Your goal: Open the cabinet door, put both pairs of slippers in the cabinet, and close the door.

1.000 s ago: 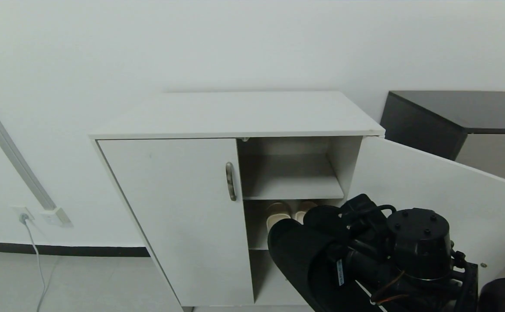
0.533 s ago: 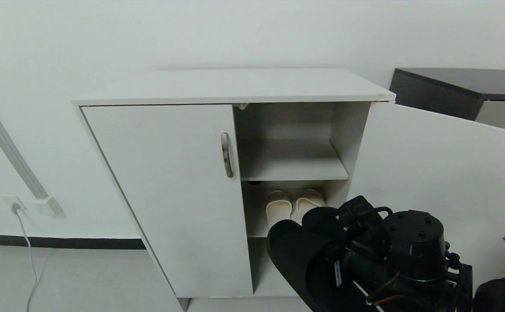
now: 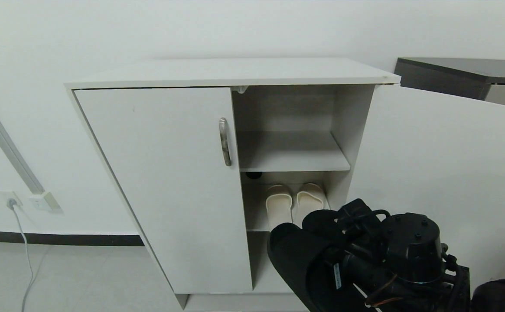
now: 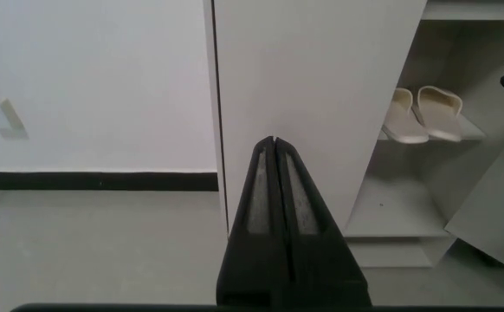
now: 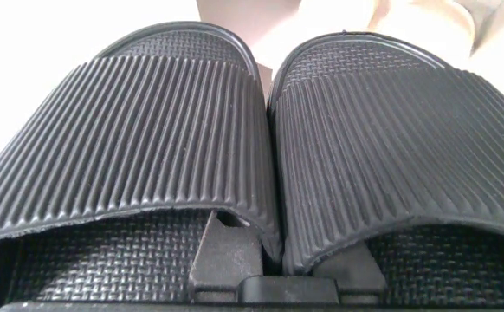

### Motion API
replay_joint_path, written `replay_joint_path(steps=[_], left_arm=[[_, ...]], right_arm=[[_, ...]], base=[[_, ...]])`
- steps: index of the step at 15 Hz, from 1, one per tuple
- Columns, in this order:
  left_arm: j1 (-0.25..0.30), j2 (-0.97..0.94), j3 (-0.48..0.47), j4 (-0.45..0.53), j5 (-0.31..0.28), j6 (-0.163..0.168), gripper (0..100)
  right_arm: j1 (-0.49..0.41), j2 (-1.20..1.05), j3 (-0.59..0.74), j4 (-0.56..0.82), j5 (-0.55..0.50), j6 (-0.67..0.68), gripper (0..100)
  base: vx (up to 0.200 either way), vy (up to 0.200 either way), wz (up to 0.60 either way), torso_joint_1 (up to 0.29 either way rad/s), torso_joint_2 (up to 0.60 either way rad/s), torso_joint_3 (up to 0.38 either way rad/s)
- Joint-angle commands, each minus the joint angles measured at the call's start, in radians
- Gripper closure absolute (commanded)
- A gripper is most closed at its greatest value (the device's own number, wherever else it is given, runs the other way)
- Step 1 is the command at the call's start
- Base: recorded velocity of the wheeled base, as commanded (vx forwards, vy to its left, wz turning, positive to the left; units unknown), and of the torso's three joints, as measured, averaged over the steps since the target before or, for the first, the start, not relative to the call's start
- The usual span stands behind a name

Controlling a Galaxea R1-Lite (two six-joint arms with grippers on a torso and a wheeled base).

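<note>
Right wrist view looks straight down my right gripper [image 5: 282, 264]: its fingers [image 5: 226, 256] are closed on the pair of black slippers [image 5: 261, 147]. They reach in under the ribbed straps and pinch the two inner sides together, so the slippers lie side by side and touch along the middle. In the head view the right gripper [image 3: 343, 247] holds the black slippers [image 3: 295, 255] out before the open right half of the cabinet [image 3: 235, 71], low down, across the bottom compartment. I cannot tell how near they are to its front edge.

My left gripper [image 4: 274, 152] has its jaws pressed flat together with nothing between them. It points at the left door [image 4: 313, 78] above the floor [image 4: 96, 243], and it is apart from the door.

The left door [image 3: 161, 182] is shut, with its metal handle [image 3: 224, 141] upright by its inner edge. The right door [image 3: 443, 164] is swung wide open to my right.

Inside, the cream slippers [image 3: 295, 201] lie on the middle shelf [image 3: 256, 225], side by side with a small gap between them. One is close beside the shut door's edge and the other is near the cabinet's right wall. The left wrist view shows the cream slippers [image 4: 421, 113] on that shelf too, reaching its front edge.

A wall socket [image 3: 11, 200] with a plugged-in cable sits low on the wall to the left of the cabinet. A dark counter [image 3: 464, 69] stands beyond the open door on the right.
</note>
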Motion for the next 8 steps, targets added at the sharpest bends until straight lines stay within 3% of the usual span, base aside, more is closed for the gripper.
replay_joint_path(steps=[1, 3, 4, 5, 6, 8], left_arm=[[0.0, 0.001, 0.0, 0.0, 0.001, 0.0, 100], [0.0, 0.001, 0.0, 0.0, 0.001, 0.0, 100], [0.0, 0.001, 0.0, 0.0, 0.001, 0.0, 100], [0.0, 0.001, 0.0, 0.0, 0.001, 0.001, 100], [0.0, 0.001, 0.0, 0.0, 0.001, 0.001, 100], [0.0, 0.001, 0.0, 0.0, 0.001, 0.001, 100]], right_arm=[[0.0, 0.008, -0.001, -0.008, -0.003, -0.016, 100], [0.017, 0.071, -0.028, -0.108, -0.075, -0.045, 100], [0.046, 0.123, -0.097, -0.119, -0.186, -0.042, 100], [0.071, 0.174, -0.166, -0.104, -0.298, -0.029, 100], [0.089, 0.204, -0.207, -0.093, -0.344, -0.015, 100], [0.129, 0.235, -0.357, 0.067, -0.448, 0.022, 100]], base=[[0.0, 0.0, 0.0, 0.0, 0.0, 0.0], [0.0, 0.0, 0.0, -0.01, 0.11, 0.102], [0.0, 0.0, 0.0, -0.007, 0.12, 0.076], [0.0, 0.0, 0.0, 0.007, 0.08, 0.041], [0.0, 0.0, 0.0, 0.0, 0.0, 0.0], [0.0, 0.0, 0.0, 0.0, 0.0, 0.0]])
